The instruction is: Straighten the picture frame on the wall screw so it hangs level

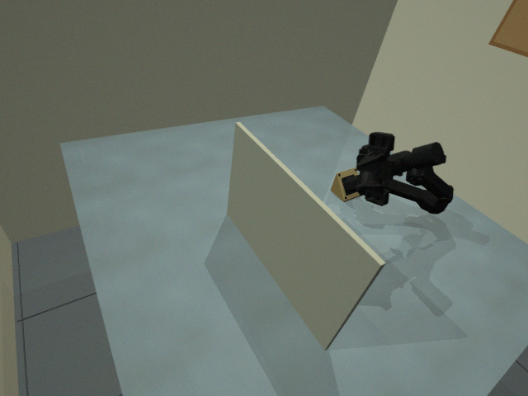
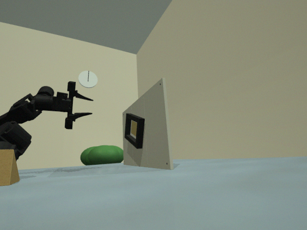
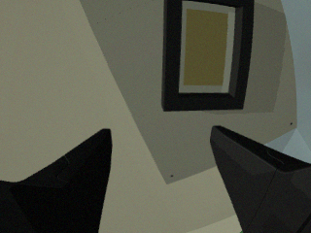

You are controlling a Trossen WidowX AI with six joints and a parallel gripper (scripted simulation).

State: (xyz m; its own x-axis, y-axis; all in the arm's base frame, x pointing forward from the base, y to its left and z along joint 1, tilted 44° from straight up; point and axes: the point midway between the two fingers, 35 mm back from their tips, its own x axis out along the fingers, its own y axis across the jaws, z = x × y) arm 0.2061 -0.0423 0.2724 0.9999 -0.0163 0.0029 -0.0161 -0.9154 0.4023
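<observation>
The dark picture frame (image 2: 140, 133) (image 3: 204, 102) hangs on the front face of the upright grey board (image 2: 156, 123) (image 3: 141, 73) (image 1: 289, 230). It hangs crooked: in the exterior view its end nearer that camera is the lower one. My gripper (image 2: 92, 107) (image 3: 162, 135) is open and empty, with one finger above the other. It stands in front of the board, well short of the frame and touching nothing. In the wrist view the frame is beyond the fingertips, at the upper right. The screw and the notched strip are hidden; the top camera sees only the board's back.
The board stands on the blue table (image 1: 148, 191) (image 2: 173, 198). A tan wedge block (image 1: 337, 187) (image 2: 5, 166) is at the arm's base. A green rounded shape (image 2: 105, 154) shows behind the table, and a round clock (image 2: 88, 76) is on the far wall.
</observation>
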